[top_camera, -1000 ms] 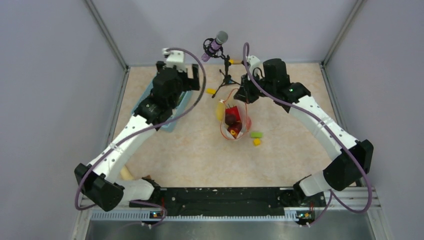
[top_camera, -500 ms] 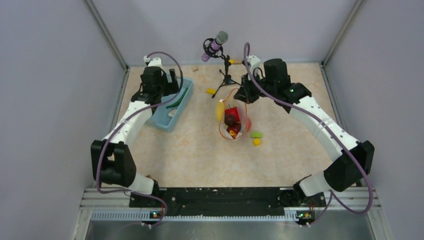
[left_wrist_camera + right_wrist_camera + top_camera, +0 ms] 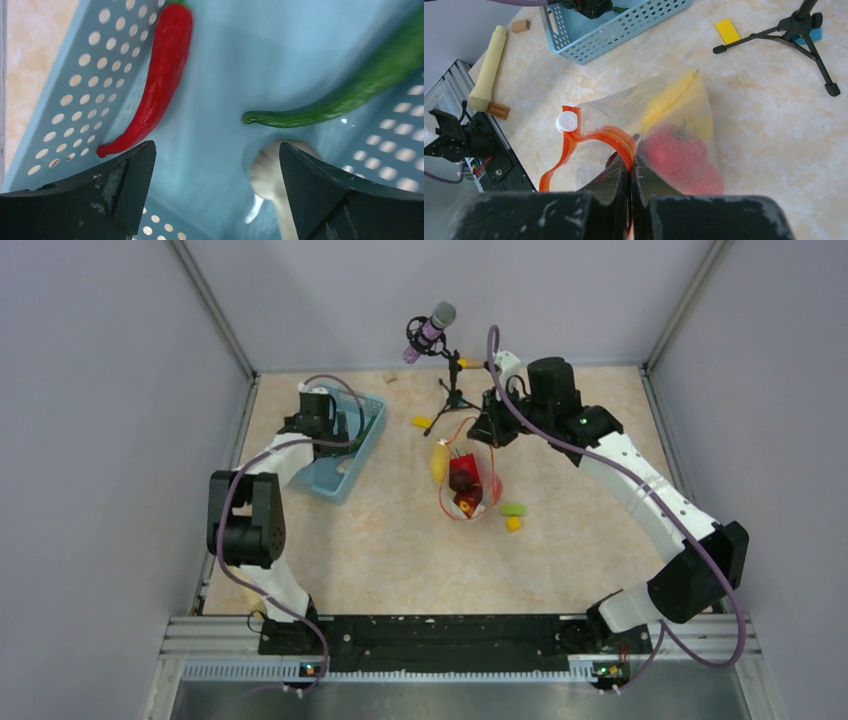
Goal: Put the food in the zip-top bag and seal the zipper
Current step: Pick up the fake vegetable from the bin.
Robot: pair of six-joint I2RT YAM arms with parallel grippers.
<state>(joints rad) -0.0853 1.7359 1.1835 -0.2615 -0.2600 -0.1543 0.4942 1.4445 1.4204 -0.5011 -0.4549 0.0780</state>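
Zip-top bag (image 3: 468,485) stands under our right gripper (image 3: 630,167), which pinches its zipper (image 3: 599,136); banana (image 3: 669,100) and tomato (image 3: 679,155) sit inside, just ahead of it. Our left gripper (image 3: 216,150) gapes over the basket (image 3: 75,100), red chili (image 3: 155,85) ahead-left, green piece (image 3: 350,95) ahead-right. Loading step; next we'd close on the chili.

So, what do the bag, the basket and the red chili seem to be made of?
The bag: thin clear plastic film, crinkled and see-through.
The basket: stiff light-blue plastic, probably moulded, with rows of round holes.
The red chili: smooth glossy plastic by its sheen, though rubber is possible.
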